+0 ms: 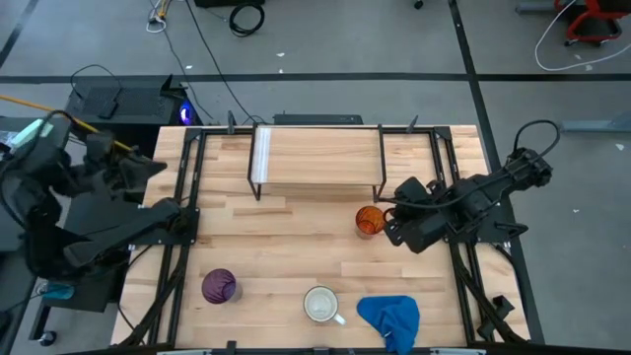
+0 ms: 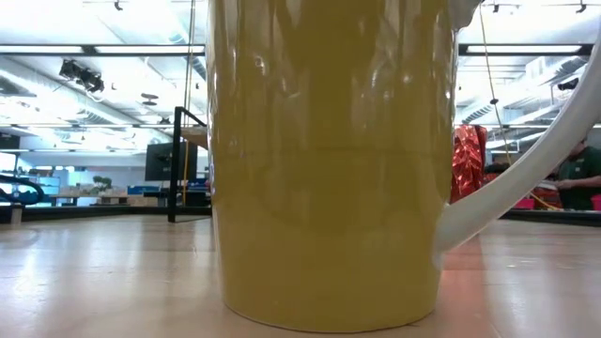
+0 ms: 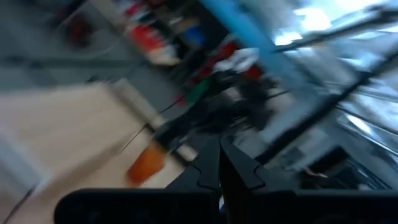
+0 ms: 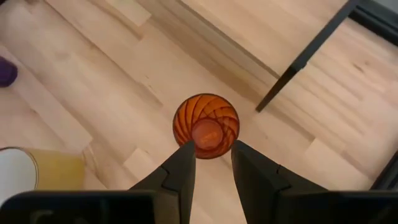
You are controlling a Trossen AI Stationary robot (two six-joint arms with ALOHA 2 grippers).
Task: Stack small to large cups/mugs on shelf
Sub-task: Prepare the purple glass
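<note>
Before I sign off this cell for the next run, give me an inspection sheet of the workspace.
Surface: wooden tabletop, no spills seen.
Job's things: shelf at the back, bare on top; orange cup in front of its right leg; purple tumbler and yellow mug near the front edge.
Clutter: blue cloth beside the mug.
Grippers: right tool open, its fingers above the orange cup; left tool shut, off the table's left side.
Cables: several on the floor behind the table.
Surroundings: open workshop.

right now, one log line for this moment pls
right end effector: open, above translucent orange cup on table | left end effector: shut, moving at left | light-wood shelf: no cups
</note>
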